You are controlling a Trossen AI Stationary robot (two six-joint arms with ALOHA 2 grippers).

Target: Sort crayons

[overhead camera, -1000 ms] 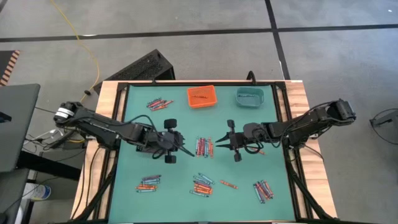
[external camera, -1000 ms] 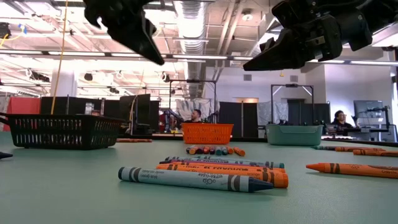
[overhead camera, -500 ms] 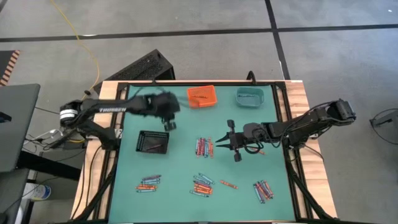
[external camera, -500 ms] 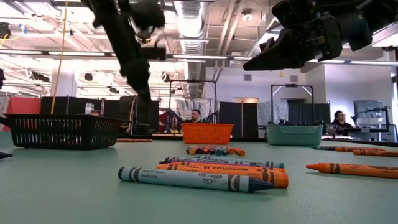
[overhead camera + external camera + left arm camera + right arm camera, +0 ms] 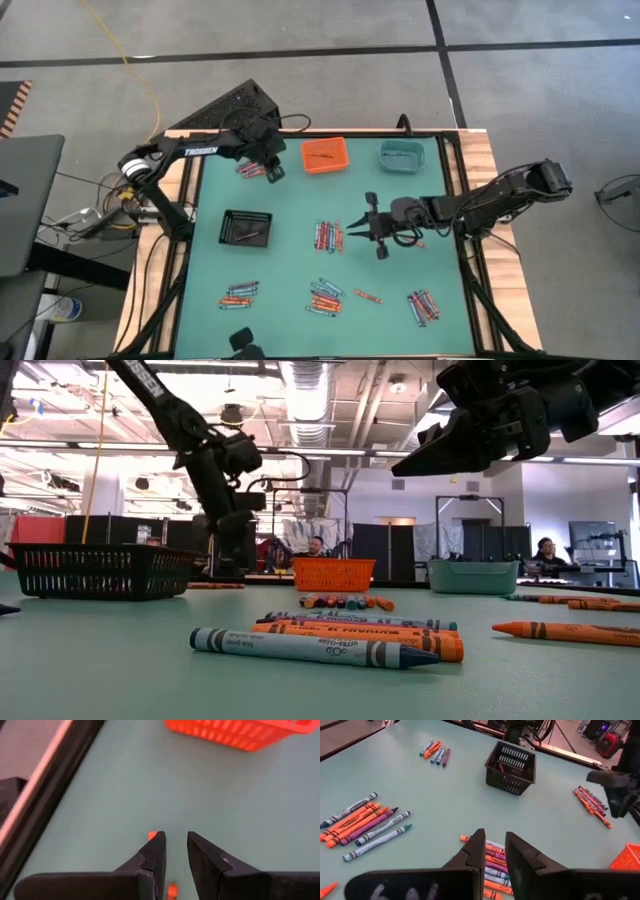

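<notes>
Above the far-left crayons, the left gripper points down.

Crayons paper-wrapped, waxy tips; table mat smooth matt; black bin slotted plastic; orange bin glossy mesh plastic

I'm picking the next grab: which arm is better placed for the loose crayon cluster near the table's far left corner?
Left. The left gripper hangs over that crayon cluster beside the orange plastic bin; the right gripper sits mid-table by another pile.
</notes>
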